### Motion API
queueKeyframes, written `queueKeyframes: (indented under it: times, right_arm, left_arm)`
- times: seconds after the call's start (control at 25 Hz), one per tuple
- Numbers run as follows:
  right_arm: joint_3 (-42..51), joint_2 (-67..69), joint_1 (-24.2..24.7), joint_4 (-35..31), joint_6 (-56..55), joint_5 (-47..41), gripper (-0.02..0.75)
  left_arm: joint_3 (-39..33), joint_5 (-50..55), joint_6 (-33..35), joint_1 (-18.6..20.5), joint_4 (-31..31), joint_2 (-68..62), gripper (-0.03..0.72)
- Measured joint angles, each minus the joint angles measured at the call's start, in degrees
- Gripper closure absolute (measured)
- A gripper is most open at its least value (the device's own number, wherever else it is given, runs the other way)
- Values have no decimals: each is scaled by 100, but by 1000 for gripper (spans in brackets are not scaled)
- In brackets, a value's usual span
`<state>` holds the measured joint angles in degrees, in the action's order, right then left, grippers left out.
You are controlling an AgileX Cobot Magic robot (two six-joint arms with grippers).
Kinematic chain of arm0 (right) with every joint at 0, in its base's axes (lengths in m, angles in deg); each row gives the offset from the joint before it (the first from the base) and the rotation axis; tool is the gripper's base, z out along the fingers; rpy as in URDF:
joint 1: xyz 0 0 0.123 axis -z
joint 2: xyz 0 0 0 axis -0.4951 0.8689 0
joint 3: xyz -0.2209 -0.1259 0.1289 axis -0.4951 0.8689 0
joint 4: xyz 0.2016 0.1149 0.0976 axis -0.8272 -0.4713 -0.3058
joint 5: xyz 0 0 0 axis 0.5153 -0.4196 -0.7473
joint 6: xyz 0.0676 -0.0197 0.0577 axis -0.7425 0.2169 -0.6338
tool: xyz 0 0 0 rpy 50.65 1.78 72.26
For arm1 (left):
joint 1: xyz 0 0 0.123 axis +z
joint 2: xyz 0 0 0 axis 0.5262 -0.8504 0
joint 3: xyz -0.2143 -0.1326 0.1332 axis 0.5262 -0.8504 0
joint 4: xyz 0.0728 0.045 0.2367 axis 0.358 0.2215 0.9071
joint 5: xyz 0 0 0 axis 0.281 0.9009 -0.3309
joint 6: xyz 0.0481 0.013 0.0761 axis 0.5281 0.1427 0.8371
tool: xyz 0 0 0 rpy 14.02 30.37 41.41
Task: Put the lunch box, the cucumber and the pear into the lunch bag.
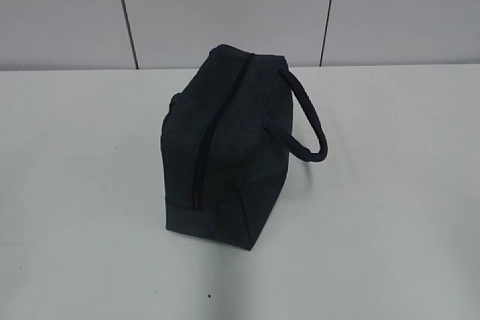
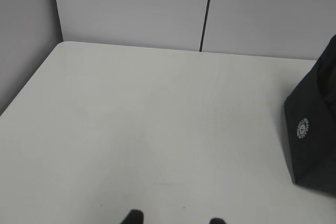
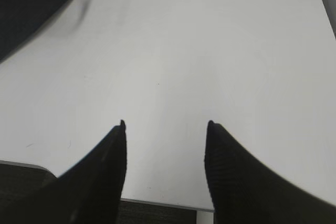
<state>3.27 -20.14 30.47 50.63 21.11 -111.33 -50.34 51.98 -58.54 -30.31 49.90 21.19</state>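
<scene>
Dark navy fabric lunch bag (image 1: pixel 225 148), boxy, at the centre of the exterior frame, standing on the white table (image 1: pixel 390 207). Long black zipper (image 1: pixel 204 140) running from the far top edge down the near end, drawn closed along the whole visible length. Padded loop handle (image 1: pixel 309 121) arching out to the right side of the bag, its lower end fixed partway up the bag's side, well above the tabletop. No lunch box, cucumber or pear to be seen in any frame.

Same bag at the right edge of the left wrist frame, one end panel showing a small round white logo (image 2: pixel 303 128). Same bag again as a dark blurred corner at the upper left of the right wrist frame.

Left gripper (image 2: pixel 173 220) barely in frame at the bottom edge, only two dark fingertips (image 2: pixel 133 216) showing, set apart with bare table between them, holding nothing. Right gripper (image 3: pixel 165 125) large at the bottom of its frame, textured black fingers (image 3: pixel 105 166) spread, nothing between them, above the near table edge.

Grey wall panels (image 1: pixel 225 5) with dark vertical seams behind the table.
</scene>
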Motion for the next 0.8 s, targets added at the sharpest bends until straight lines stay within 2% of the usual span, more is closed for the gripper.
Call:
queueKeyframes:
  times: [0.8]
  right_arm:
    - [0,0,0,0,0,0,352]
  left_arm:
    - [0,0,0,0,0,0,445]
